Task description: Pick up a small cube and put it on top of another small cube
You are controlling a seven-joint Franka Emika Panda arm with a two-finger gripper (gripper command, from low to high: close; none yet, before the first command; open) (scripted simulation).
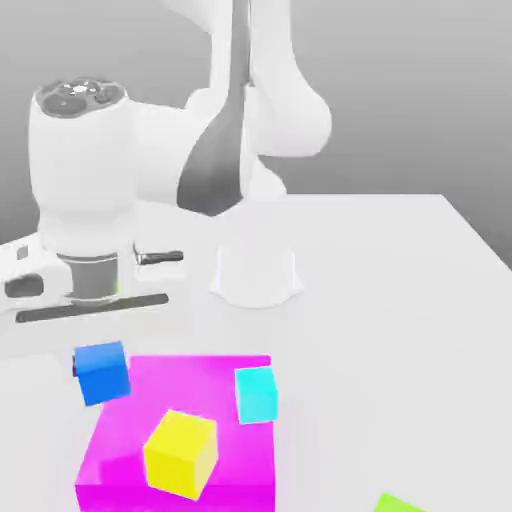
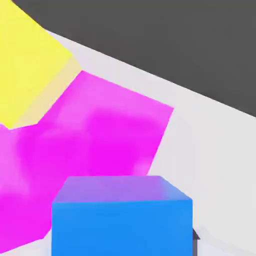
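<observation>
Above magenta block's [image 1: 150, 420] rear-left edge: gripper [image 1: 100, 352] clamped on small cube [image 1: 102, 372]; open table [image 1: 400, 300] right.

The arm [image 1: 265, 110] is glossy white with rounded shells, a dark grey tapered panel, and a silver-grey ring under the wrist housing.
</observation>
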